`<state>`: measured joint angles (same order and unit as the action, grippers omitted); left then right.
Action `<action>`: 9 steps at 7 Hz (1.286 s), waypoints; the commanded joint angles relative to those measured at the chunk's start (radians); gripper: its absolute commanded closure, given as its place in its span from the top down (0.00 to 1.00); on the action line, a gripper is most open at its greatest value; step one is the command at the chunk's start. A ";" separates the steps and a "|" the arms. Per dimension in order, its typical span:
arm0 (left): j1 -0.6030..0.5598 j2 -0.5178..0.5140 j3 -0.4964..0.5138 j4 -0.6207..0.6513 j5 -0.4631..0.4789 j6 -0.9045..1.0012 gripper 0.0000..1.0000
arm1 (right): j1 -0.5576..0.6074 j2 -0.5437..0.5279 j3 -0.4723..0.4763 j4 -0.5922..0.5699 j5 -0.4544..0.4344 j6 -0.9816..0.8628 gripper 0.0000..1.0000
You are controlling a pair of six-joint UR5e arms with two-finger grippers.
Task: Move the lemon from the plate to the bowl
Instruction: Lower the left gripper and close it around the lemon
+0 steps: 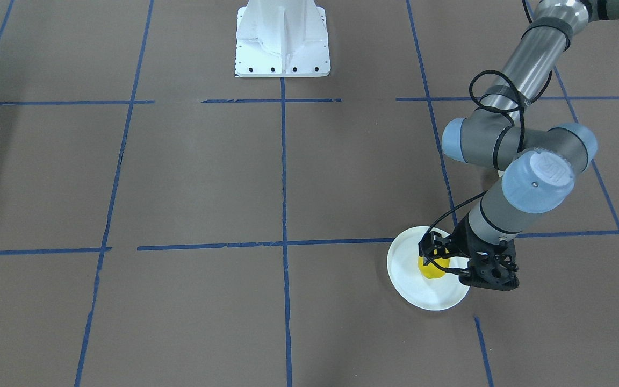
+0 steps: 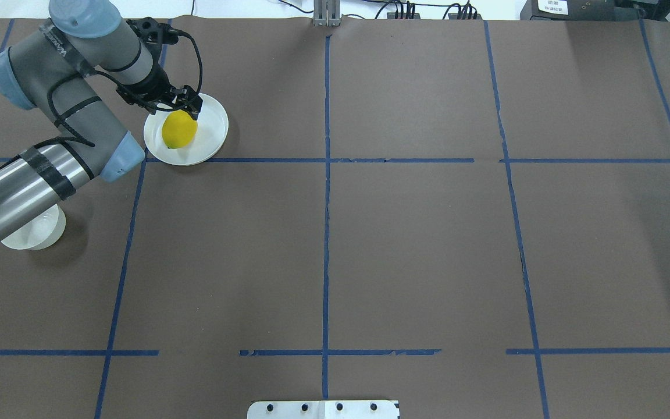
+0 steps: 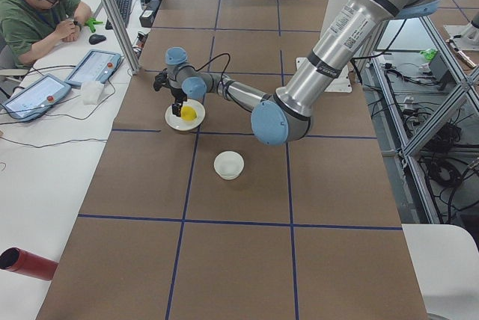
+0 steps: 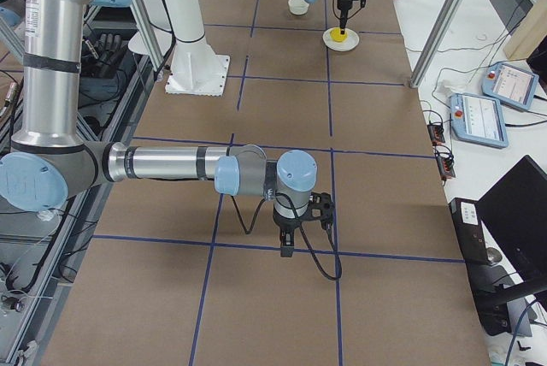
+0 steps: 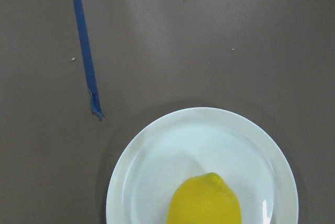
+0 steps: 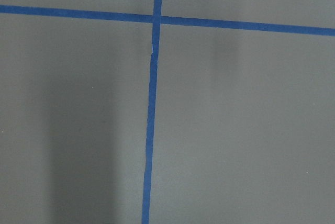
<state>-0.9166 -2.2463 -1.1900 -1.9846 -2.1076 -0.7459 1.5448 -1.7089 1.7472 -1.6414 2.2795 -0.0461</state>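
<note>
The yellow lemon lies on the white plate at the table's far left. My left gripper hangs right over the lemon, its black fingers still above the fruit and apparently open. In the left wrist view the lemon sits at the bottom edge on the plate, nubby tip up; no fingers show there. The small white bowl stands nearer my base, partly hidden under my left arm, and shows whole in the left side view. My right gripper shows only in the right side view; I cannot tell its state.
The brown table is marked with a blue tape grid. The white robot base stands at mid-table on my side. An operator sits at a side desk with tablets. A red cylinder lies off the table's edge.
</note>
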 commanded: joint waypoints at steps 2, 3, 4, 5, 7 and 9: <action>0.034 -0.001 0.067 -0.073 0.008 -0.030 0.99 | 0.000 0.000 0.000 0.000 0.000 0.000 1.00; 0.035 -0.001 0.078 -0.094 0.006 -0.032 0.87 | 0.000 0.000 0.000 0.000 0.000 0.000 1.00; 0.035 -0.003 0.076 -0.094 0.006 -0.036 0.65 | 0.000 0.000 0.000 0.000 0.000 0.000 1.00; 0.035 -0.003 0.076 -0.089 0.004 -0.036 0.45 | 0.000 0.000 0.000 0.000 0.000 0.000 1.00; 0.019 -0.001 0.067 -0.079 -0.005 -0.035 0.22 | 0.000 0.000 0.000 0.000 0.000 0.000 1.00; -0.034 0.000 -0.007 0.051 -0.022 -0.035 0.21 | 0.000 0.000 0.000 0.000 0.000 0.000 1.00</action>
<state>-0.9210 -2.2469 -1.1464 -2.0274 -2.1187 -0.7808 1.5447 -1.7088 1.7472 -1.6414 2.2795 -0.0460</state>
